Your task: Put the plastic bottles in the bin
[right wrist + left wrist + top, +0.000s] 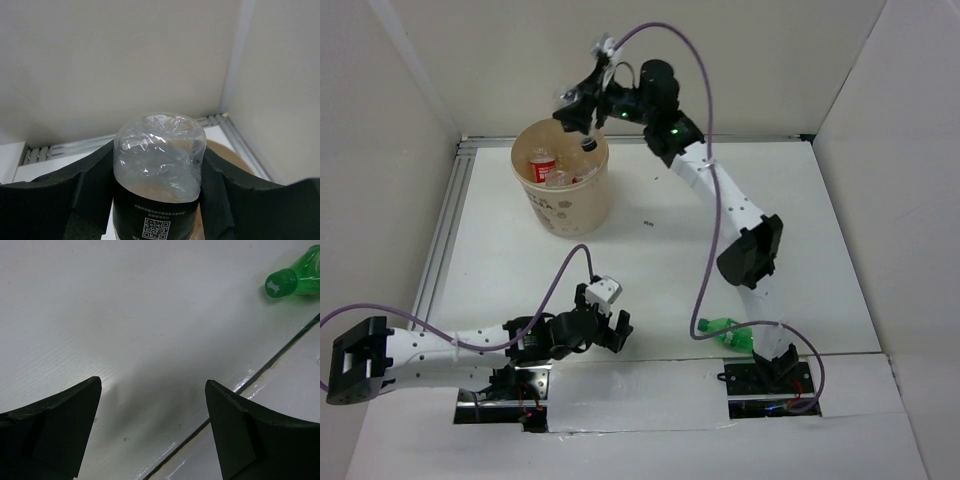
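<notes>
Right hand (580, 108): clamped on the dark-labelled bottle (159, 155), poised above the bin (570, 212).
Left hand (152, 384): fingers apart, empty, low over the bench (650, 275).
Done: several bottles (548, 168) already inside the bin.
Left, by judgement: dropping the held one, then fetching the green bottle (725, 331) lying near the right arm's base.

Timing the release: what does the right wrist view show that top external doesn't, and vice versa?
Right wrist only: the dark-labelled bottle with its clear base and QR code, pinched between the right tool fingers. Top external only: red-labelled bottles in the bin, the green bottle lying by the right arm's base, the left tool open. Both: the right tool holding its bottle above the bin.
</notes>
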